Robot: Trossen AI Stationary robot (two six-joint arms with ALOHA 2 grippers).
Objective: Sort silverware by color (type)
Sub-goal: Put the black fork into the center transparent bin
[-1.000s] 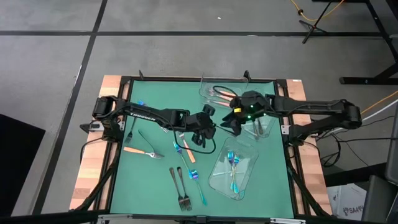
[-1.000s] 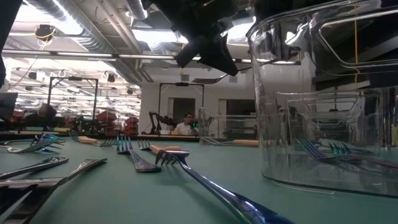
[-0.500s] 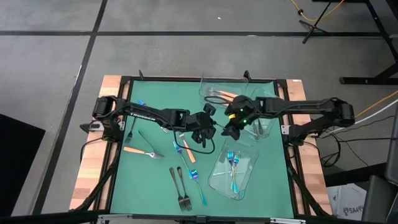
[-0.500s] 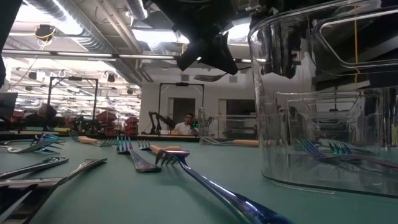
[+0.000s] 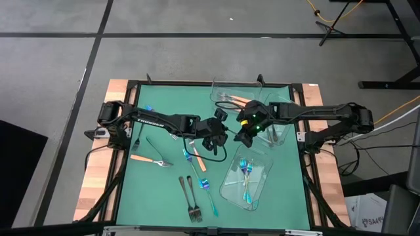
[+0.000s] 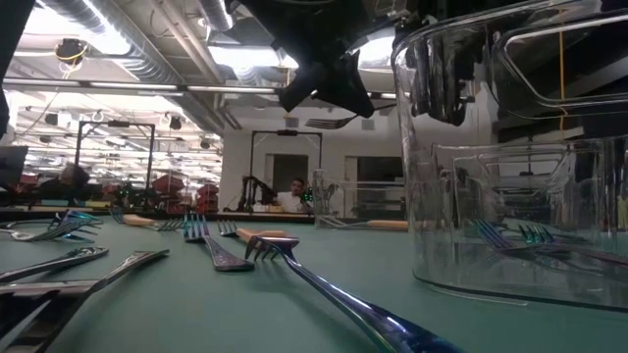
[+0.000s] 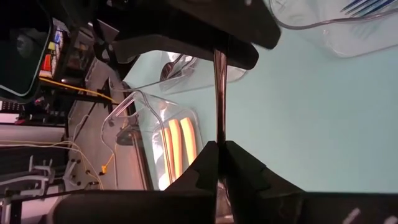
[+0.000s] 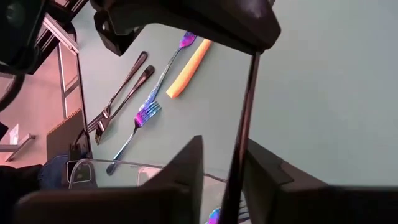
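Dark metal fork (image 7: 219,93) passing between two grippers above mid-table.
The left gripper (image 7: 219,163) is clamped on one end — the right gripper (image 8: 231,165) has its fingers either side of the shaft, partly closed; contact unclear.

White lettering runs along the left arm (image 5: 152,120) in the overhead view, but it is too small for me to make out. A grey bag (image 5: 369,211) on the floor past the tabletop's right edge carries dark print, cut off and unreadable. Nothing else bears writing I can read.
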